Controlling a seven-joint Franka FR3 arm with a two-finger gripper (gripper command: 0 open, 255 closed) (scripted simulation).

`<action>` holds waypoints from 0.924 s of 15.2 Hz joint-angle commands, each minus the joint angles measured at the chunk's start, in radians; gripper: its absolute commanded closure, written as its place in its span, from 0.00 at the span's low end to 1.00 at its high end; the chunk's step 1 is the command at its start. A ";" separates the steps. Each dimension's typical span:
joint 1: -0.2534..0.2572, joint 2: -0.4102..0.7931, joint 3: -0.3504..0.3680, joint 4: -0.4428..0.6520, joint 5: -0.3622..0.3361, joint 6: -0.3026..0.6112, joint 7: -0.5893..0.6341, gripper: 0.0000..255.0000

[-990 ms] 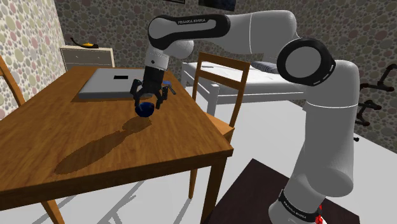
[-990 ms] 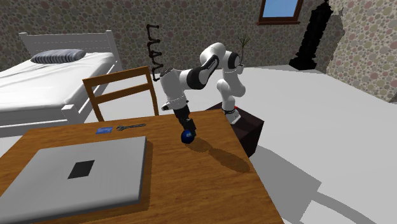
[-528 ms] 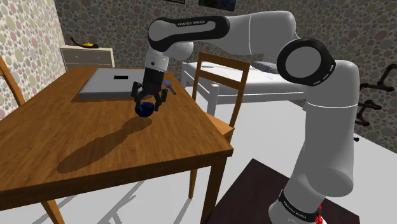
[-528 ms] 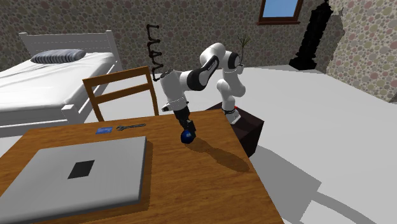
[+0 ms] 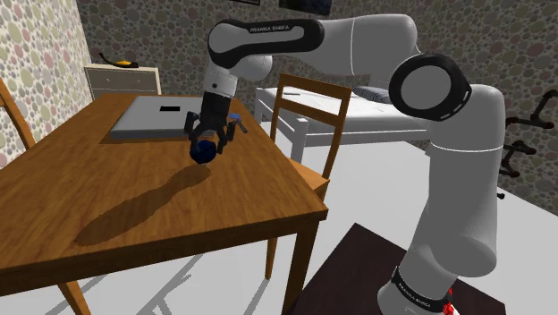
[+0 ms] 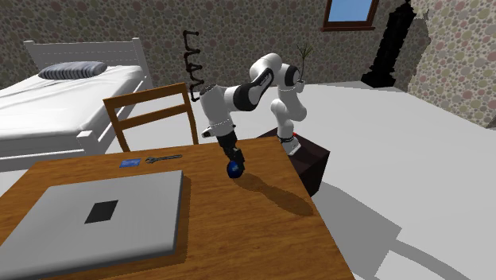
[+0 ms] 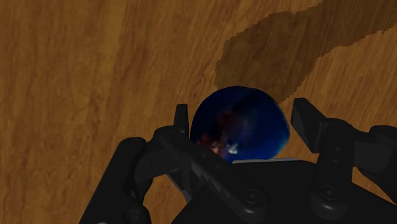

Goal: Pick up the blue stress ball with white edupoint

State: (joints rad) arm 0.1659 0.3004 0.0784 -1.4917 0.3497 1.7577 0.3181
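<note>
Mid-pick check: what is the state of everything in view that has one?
gripper: shut on the blue ball, pointing down at the table.
blue ball: clasped between the fingers; cannot tell whether it is off the table.
laptop: lid shut, lying flat on the table.
wrench: lying flat on the table, apart from the gripper.
chair: upright at the table's edge.

The black gripper (image 7: 243, 122) hides the near part of the blue ball (image 7: 240, 114), and the ball's white marks (image 7: 233, 149) are too small to read. The table (image 6: 262, 239) runs off the second exterior view's lower edge.
</note>
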 commanded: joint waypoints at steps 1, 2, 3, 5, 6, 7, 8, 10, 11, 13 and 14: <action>-0.001 -0.001 0.000 0.025 -0.001 -0.025 0.008 1.00; -0.001 -0.001 0.000 0.038 -0.002 -0.037 0.012 1.00; -0.001 0.000 0.000 0.052 -0.003 -0.050 0.017 1.00; -0.002 0.002 0.000 0.081 -0.004 -0.076 0.025 1.00; -0.002 0.003 0.000 0.097 -0.005 -0.089 0.030 1.00; -0.003 0.005 0.000 0.112 -0.006 -0.102 0.034 1.00; -0.003 0.007 0.000 0.129 -0.006 -0.115 0.039 1.00; -0.004 0.012 0.000 0.162 -0.007 -0.143 0.048 1.00; -0.004 0.015 0.000 0.180 -0.008 -0.157 0.052 1.00; -0.005 0.019 0.001 0.201 -0.008 -0.173 0.058 1.00; -0.005 0.019 0.001 0.201 -0.008 -0.173 0.058 1.00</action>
